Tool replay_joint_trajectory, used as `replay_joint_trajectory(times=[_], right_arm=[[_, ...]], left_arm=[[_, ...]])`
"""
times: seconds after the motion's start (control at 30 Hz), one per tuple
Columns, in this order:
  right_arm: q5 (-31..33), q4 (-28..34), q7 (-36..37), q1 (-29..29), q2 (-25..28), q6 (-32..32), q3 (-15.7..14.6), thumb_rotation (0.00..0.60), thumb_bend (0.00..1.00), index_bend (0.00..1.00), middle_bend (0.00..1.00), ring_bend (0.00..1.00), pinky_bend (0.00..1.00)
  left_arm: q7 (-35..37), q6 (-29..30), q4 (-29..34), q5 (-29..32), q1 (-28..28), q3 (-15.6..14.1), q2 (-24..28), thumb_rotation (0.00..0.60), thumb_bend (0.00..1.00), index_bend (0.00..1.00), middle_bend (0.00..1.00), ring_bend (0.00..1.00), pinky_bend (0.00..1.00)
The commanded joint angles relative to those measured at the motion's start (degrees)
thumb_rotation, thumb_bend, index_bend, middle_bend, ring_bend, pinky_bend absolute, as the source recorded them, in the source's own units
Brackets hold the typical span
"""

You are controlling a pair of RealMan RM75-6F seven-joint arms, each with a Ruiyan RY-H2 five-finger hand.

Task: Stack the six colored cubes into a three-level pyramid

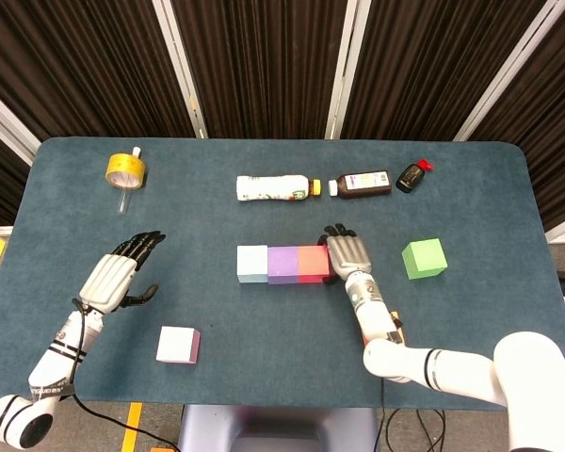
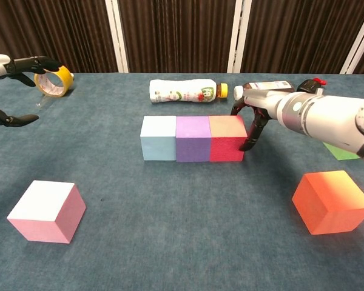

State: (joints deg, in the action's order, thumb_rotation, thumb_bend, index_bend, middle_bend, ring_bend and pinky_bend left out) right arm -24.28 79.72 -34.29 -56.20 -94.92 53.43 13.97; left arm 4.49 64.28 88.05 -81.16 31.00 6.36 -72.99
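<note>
Three cubes form a tight row at mid-table: light blue point(image 1: 252, 264), purple point(image 1: 283, 265) and red point(image 1: 313, 264). My right hand point(image 1: 348, 254) is at the row's right end. Its fingers point(image 2: 253, 130) point down and touch the red cube's point(image 2: 227, 139) right face, holding nothing. A green cube point(image 1: 424, 258) lies to the right of the hand. The orange cube point(image 2: 332, 201) sits near the front right; my right arm mostly hides it in the head view. At the front left lies a pink cube point(image 1: 178, 345). My left hand point(image 1: 118, 273) hovers open above the left side, empty.
A roll of yellow tape point(image 1: 125, 169) lies at the back left. A white bottle point(image 1: 273, 187), a brown bottle point(image 1: 362, 183) and a small dark bottle point(image 1: 412, 175) lie in a line behind the cube row.
</note>
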Motion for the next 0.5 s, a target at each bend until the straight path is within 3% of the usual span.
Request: replay_joint_trajectory(times=[0.03,0.17,0.5], right_arm=[[0.20,-0.10,-0.13,-0.18,-0.19,-0.12,0.10,0.600,0.26,0.45,0.21,0.11,0.24],[0.27,0.19,-0.37,-0.36,-0.29,-0.15,0.10,0.600,0.26,0.44,0.21,0.11,0.24],[0.65,2.88,-0.78,0.01,1.59,-0.11,-0.45,0.600,0.26,0.19,0.21,0.10,0.23]], left_arm=[[0.14,-0.08,-0.06,0.04,0.01,0.02,0.02,0.600,0.37,0.00,0.03,0.05,0.17],[0.36,-0.26,-0.17,0.12,0.04,0.04,0.08,0.600,0.37,0.00,0.03,0.05,0.17],[0.65,-3.01,0.02,-0.21,1.96,0.37,0.40,0.600,0.37,0.00,0.03,0.05,0.16]])
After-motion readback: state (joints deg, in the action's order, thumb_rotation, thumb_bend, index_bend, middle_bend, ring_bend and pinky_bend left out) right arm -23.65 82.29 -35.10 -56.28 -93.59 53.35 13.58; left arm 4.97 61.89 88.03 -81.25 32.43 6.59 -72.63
